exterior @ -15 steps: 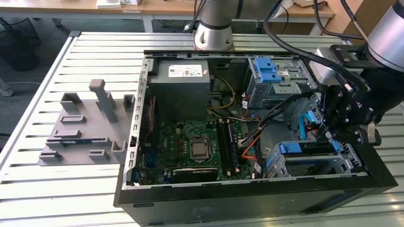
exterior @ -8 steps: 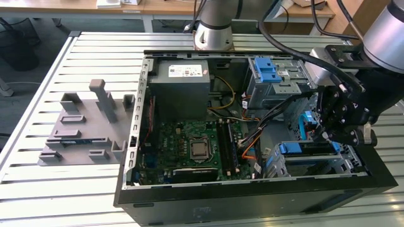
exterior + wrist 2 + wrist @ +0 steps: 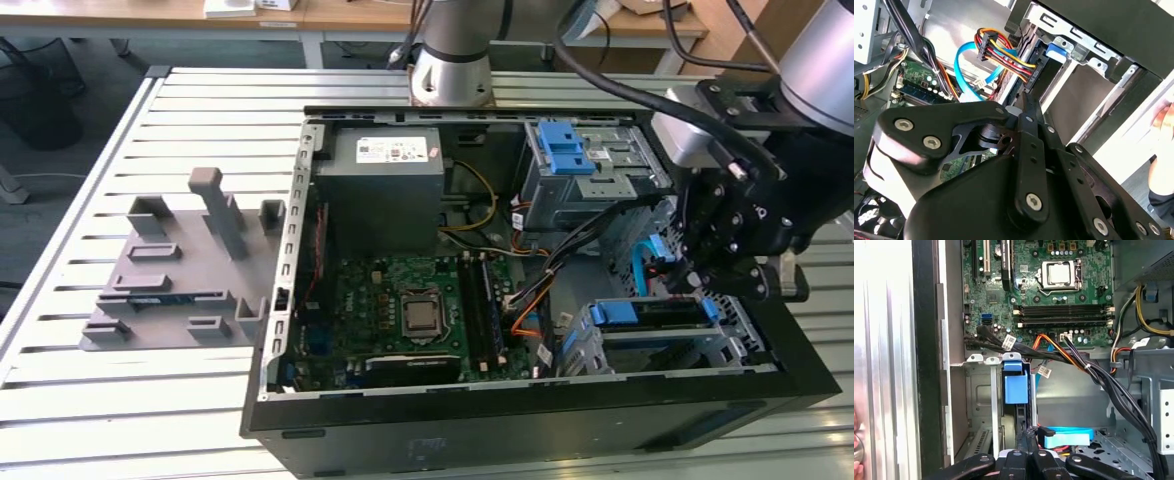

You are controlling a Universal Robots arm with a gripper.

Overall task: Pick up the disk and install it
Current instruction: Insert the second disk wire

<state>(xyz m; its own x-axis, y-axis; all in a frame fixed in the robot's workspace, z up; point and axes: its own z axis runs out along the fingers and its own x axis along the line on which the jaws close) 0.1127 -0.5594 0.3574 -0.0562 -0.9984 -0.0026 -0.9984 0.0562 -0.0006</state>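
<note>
A: Where is the disk (image 3: pixel 650 316)?

B: Down in the lower drive bay of the computer case (image 3: pixel 534 420), near the corner on the exterior view's right, its blue bracket tab (image 3: pixel 1015 382) upward. The end effector (image 3: pixel 1028 437) sits right at its edge, fingers pressed together; whether they pinch the bracket, I cannot tell.

A: How would it handle?

B: Probably stiff, fairly heavy, shock-sensitive. Best held by the plastic bracket.

Even daylight in your exterior view; soft shadow inside computer case (image 3: pixel 534 420). First wrist view: table slats (image 3: pixel 884 340) blown out white. Gripper linkage (image 3: pixel 1004 190) looms sharp.
</note>
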